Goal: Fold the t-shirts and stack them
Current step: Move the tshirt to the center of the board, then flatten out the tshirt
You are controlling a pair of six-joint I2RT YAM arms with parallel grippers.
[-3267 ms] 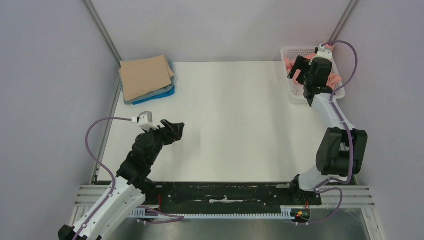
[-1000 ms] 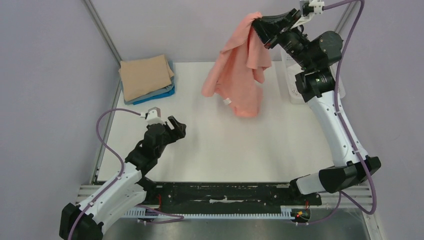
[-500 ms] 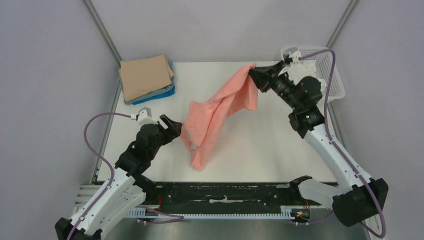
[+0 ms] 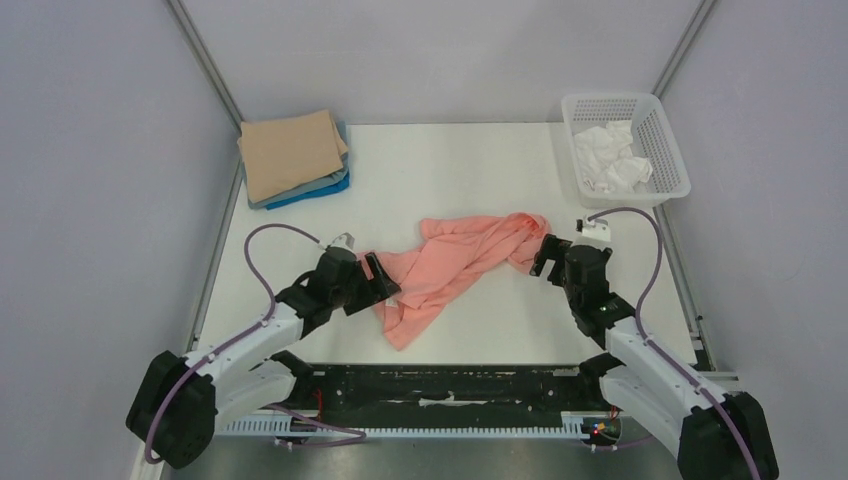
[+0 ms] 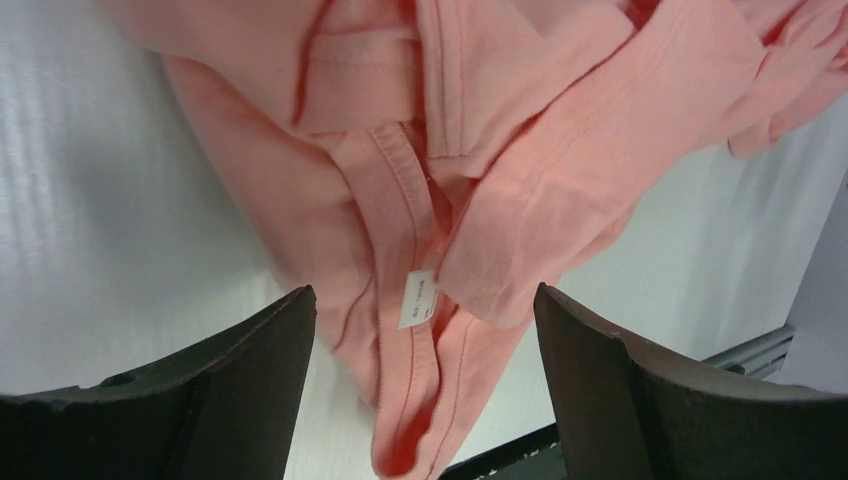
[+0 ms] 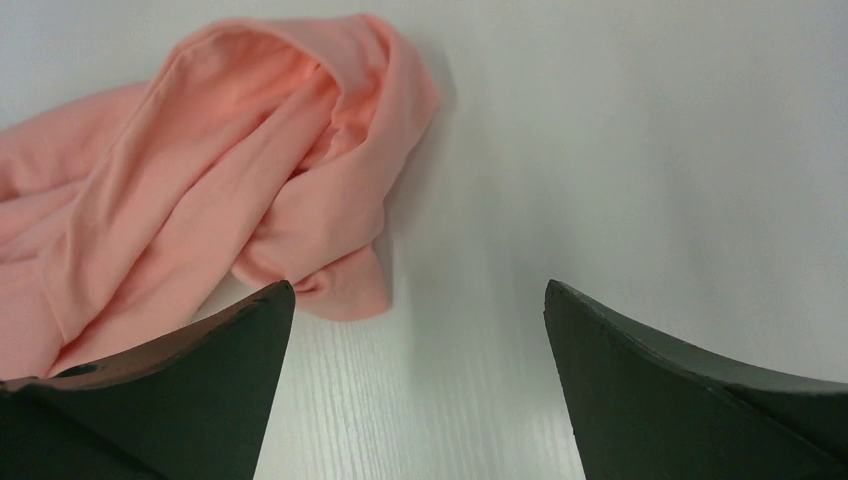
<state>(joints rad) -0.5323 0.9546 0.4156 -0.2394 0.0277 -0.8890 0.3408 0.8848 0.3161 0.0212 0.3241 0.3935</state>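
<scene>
The salmon-pink t-shirt [image 4: 455,262] lies crumpled on the table [image 4: 480,180], its small white label [image 5: 418,298] printed too finely to read. The left gripper [image 4: 385,282] at the shirt's left end and the right gripper [image 4: 543,258] at its right end both gape wide, holding nothing.

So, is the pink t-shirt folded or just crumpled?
Crumpled, not folded: the pink t-shirt lies in a twisted, bunched heap on the table, its label exposed.
</scene>
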